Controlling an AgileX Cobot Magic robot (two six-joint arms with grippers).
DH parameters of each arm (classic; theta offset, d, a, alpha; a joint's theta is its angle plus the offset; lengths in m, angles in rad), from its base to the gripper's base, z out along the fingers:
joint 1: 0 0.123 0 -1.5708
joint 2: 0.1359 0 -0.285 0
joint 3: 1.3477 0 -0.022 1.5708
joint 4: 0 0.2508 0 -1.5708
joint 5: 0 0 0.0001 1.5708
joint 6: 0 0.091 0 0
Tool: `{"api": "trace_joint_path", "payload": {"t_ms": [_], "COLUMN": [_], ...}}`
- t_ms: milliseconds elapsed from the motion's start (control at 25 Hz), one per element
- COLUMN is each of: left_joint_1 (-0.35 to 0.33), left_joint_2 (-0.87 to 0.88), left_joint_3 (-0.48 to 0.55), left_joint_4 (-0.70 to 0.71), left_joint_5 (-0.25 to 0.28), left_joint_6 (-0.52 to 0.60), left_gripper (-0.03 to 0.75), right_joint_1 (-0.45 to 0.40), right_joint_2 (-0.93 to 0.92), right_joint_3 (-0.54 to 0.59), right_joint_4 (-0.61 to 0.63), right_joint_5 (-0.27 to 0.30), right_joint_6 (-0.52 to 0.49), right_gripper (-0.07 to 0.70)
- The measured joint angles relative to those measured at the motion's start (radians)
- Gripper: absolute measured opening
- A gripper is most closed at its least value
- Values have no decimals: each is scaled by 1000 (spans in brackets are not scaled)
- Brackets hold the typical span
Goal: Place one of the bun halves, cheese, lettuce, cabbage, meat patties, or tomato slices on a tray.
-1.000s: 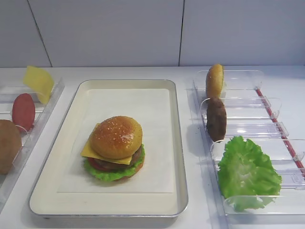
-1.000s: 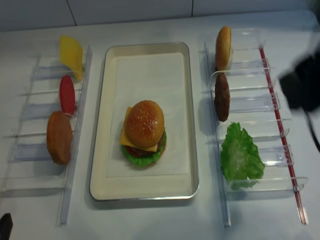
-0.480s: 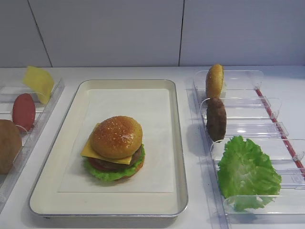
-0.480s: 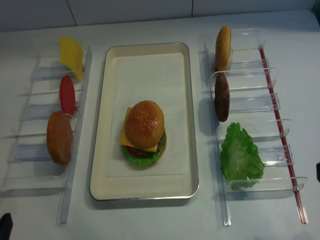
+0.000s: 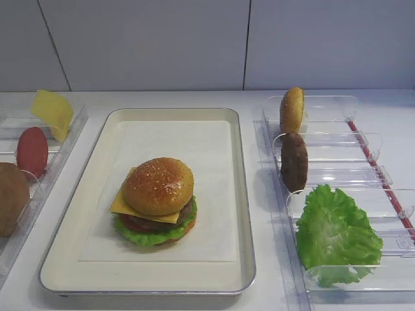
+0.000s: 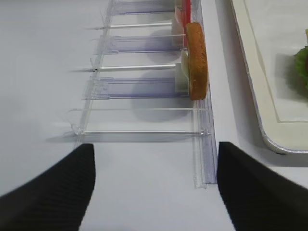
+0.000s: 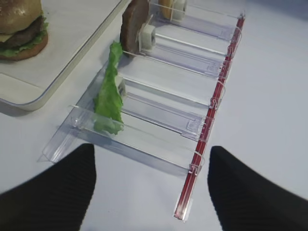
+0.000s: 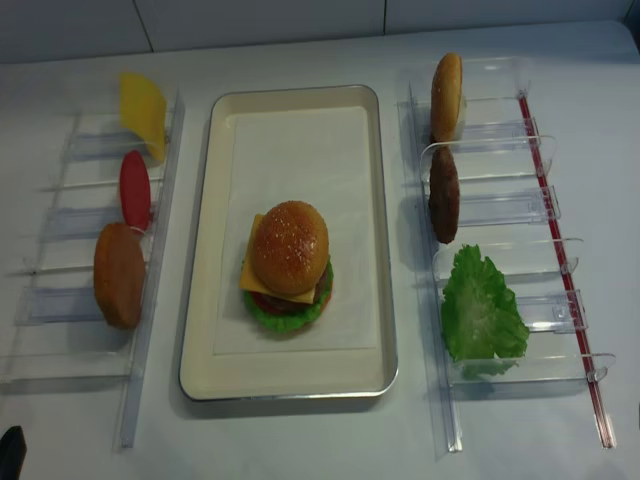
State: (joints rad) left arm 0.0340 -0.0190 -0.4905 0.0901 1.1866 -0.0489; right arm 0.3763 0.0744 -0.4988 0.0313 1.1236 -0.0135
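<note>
On the tray (image 5: 245, 220) (image 8: 204, 250) stands a stacked burger: a sesame bun half (image 5: 159, 185) (image 8: 290, 246) over cheese, meat patty, tomato and lettuce. The right rack holds a bun half (image 5: 292, 109), a meat patty (image 5: 294, 162) (image 7: 134, 26) and lettuce (image 5: 337, 233) (image 7: 109, 94). The left rack holds cheese (image 5: 52, 111), a tomato slice (image 5: 31, 151) and a smooth bun half (image 8: 119, 275) (image 6: 196, 60). My right gripper (image 7: 151, 192) hovers open and empty before the right rack. My left gripper (image 6: 154, 192) is open and empty before the left rack.
Clear plastic racks flank the tray, the right one (image 8: 540, 215) edged by a red strip (image 7: 211, 115), the left one (image 6: 144, 86) with spare slots. A white wall (image 5: 194, 45) closes the back. A dark tip (image 8: 10, 452) shows at the lower left corner.
The dark blur of my right arm at the right edge of the overhead view has drawn back out of that view. The food has not moved.
</note>
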Motion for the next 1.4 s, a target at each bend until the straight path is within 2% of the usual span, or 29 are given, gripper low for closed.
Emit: {"api": "trace_joint_path", "payload": {"t_ms": [160,640,1080,1160,1400], "left_joint_1": [0,0,0,0,0], "left_joint_2": [0,0,0,0,0], "left_joint_3": [0,0,0,0,0], "left_joint_4": [0,-4,-4,-4,-4], "left_joint_5": [0,0,0,0,0], "left_joint_6": [0,0,0,0,0], "left_gripper": [510,510,510,510,510], "right_joint_1": [0,0,-5,-52,-279], "right_joint_2": [-87,-91,-91,-91,-91], "right_joint_3": [25,25,25,25,25], "right_joint_4": [2,2,-1,-1,-1], "right_joint_5": [14,14,14,14,14], "right_joint_6": [-3,-15,-15,-15,-15], "right_gripper": [505,441,432,430,430]}}
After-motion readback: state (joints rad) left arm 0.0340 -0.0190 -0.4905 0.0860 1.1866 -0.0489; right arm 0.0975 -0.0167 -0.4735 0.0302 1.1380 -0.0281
